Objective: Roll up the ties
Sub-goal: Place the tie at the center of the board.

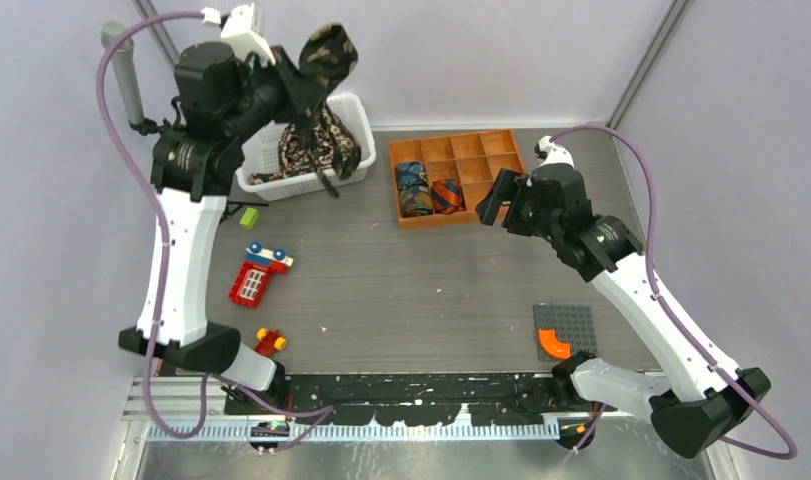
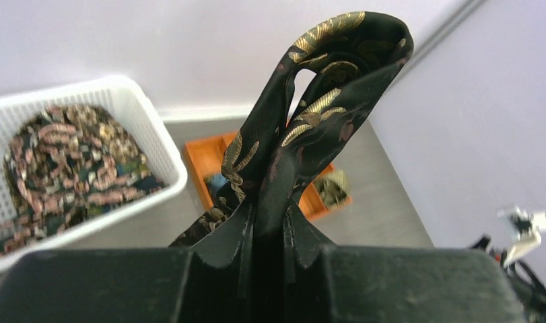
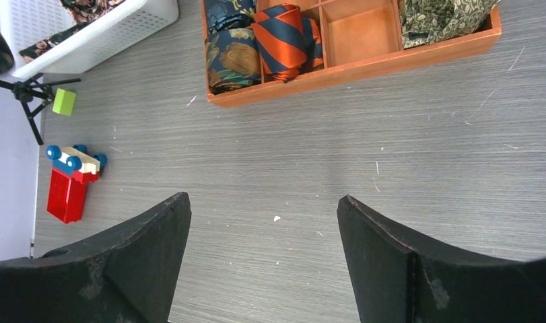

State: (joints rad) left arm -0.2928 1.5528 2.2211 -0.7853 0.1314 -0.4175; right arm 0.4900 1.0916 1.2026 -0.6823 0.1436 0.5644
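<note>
My left gripper (image 1: 306, 85) is raised over the white basket (image 1: 359, 122) and is shut on a black tie with gold leaf print (image 2: 324, 114). The tie loops above the fingers and its tail hangs down toward the basket (image 1: 326, 150). More black floral ties (image 2: 68, 161) lie heaped in the basket. The orange tray (image 1: 501, 145) holds two dark blue floral rolls (image 3: 231, 57), an orange-and-blue striped roll (image 3: 287, 40) and an olive tie (image 3: 445, 20). My right gripper (image 3: 263, 215) is open and empty, above bare table just in front of the tray.
A green block (image 1: 248, 216), a red toy bus (image 1: 256, 278) and a small red-yellow toy (image 1: 270, 341) lie at the left. A grey baseplate with an orange curved piece (image 1: 561, 335) sits at the right front. Walls close the back and sides.
</note>
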